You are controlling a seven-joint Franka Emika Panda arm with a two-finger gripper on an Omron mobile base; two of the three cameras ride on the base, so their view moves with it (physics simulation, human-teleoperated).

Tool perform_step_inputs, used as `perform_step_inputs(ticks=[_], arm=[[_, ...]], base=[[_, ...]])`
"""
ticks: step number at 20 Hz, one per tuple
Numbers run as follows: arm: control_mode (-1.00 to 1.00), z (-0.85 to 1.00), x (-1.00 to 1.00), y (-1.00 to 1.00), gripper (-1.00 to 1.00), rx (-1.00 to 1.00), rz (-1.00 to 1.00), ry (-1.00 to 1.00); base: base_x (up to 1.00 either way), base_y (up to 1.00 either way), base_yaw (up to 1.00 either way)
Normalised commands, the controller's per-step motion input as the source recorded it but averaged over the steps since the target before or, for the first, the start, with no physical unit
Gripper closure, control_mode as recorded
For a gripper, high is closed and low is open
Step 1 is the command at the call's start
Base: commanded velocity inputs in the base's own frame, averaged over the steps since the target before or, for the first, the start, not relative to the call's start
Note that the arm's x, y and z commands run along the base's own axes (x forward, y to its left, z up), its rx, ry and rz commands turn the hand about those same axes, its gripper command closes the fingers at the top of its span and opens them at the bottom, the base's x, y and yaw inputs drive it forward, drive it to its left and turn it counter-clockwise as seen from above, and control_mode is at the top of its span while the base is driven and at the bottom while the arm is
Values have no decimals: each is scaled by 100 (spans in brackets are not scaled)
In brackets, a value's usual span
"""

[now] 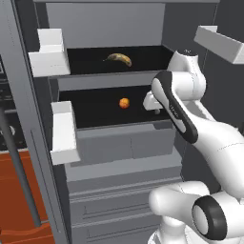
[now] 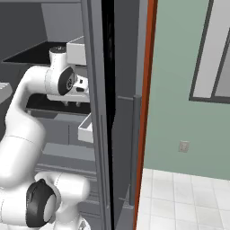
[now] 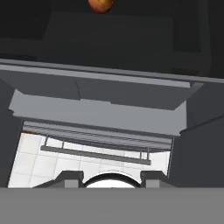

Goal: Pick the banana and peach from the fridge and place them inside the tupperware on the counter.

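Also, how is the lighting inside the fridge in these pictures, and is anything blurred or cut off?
Left base view: flat, even light, black shelves dark, banana and peach sharp, no glare. Hand view: the peach is cut by the top edge, slightly soft. Right base view: no fruit is in sight.

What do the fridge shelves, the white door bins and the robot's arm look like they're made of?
All rendered, so these are guesses. The fridge shelves look like matte black plastic or coated metal: flat, no shine. The door bins look like plain white plastic: blocky, opaque, dull. The arm looks like smooth, slightly glossy white moulded plastic or painted metal with soft highlights, and dark, rubber-like joints.
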Motion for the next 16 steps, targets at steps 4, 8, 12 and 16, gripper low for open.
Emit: perform_step_inputs(ticks=[4,8,12,16], arm=[[100,0,0,0,-100,0,0,0],[100,0,0,0,-100,0,0,0],[100,0,0,0,-100,0,0,0],[100,0,0,0,-100,0,0,0]], base=[[5,14,-2],[29,41,-9],[32,30,-1],[51,16,0]])
